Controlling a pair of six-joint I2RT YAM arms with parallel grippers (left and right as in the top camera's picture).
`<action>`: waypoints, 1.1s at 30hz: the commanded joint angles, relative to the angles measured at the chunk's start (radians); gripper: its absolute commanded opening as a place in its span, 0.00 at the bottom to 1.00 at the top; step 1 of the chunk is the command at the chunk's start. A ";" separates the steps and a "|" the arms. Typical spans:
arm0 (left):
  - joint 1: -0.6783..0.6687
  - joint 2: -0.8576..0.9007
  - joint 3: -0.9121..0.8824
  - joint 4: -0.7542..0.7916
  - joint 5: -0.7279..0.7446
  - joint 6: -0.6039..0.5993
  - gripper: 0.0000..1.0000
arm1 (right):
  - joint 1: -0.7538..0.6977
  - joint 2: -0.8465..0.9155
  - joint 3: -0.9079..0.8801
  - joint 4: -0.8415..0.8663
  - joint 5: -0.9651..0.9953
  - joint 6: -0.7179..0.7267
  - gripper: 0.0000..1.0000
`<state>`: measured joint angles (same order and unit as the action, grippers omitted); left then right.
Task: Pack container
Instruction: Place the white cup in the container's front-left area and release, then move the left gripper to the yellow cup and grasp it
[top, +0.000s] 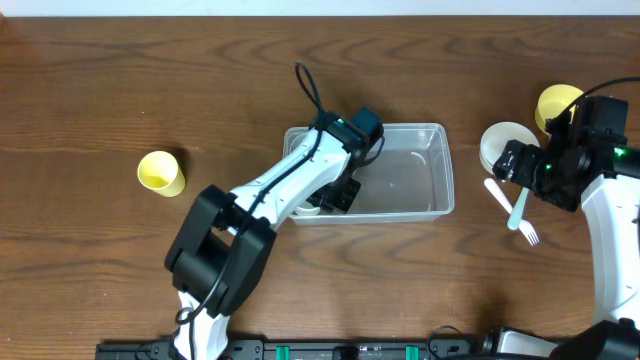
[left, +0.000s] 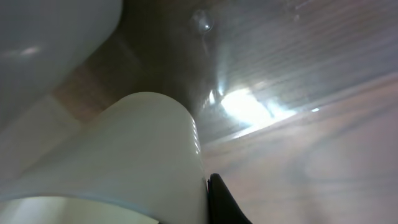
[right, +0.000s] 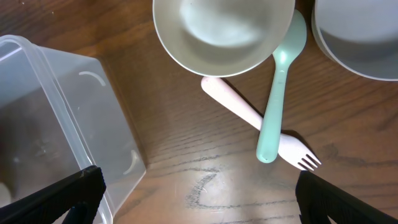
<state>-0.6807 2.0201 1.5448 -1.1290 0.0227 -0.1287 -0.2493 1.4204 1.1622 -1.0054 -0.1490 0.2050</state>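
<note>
Two claws are being watched. The left claw (top: 340, 192) is being held down inside the container (top: 420, 170), at its left end, with the jaws all but closed. In the left wrist view a white cup (left: 143, 155) is being shown right up against one dark fingertip (left: 219, 198). Whether the cup wall is actually being pinched cannot be told, as that view is too close and blurred. The container, clear with rounded corners, is being carried by the bench (top: 100, 80) around its middle, long side running left to right. The white cup is being seen in the container's near-left corner. The right claw (right: 199, 196) is being held spread wide, with nothing being gripped, above the bench just beside the container's right end. A mint spoon (right: 278, 93) is being seen crossed over a pale fork (right: 231, 102), the two touching, just ahead of that claw. The spoon head is being seen tucked against a white bowl (right: 224, 31). A yellow cup (top: 161, 173) is being shown on the bench well apart to the left. Another yellow piece (top: 555, 103) is being partly hidden by the right arm (top: 610, 200), just behind the white bowl.
</note>
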 joint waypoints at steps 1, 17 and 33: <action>0.004 -0.008 -0.002 -0.006 -0.008 0.012 0.17 | -0.005 0.003 0.011 -0.001 0.003 0.000 0.99; 0.154 -0.380 0.235 -0.175 -0.235 0.027 0.52 | -0.005 0.003 0.011 0.000 0.003 -0.001 0.99; 0.784 -0.269 -0.034 -0.029 -0.048 -0.026 0.59 | -0.005 0.003 0.011 0.001 0.003 -0.001 0.99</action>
<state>0.0666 1.7008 1.5707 -1.1778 -0.0734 -0.1394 -0.2493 1.4204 1.1622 -1.0054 -0.1486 0.2050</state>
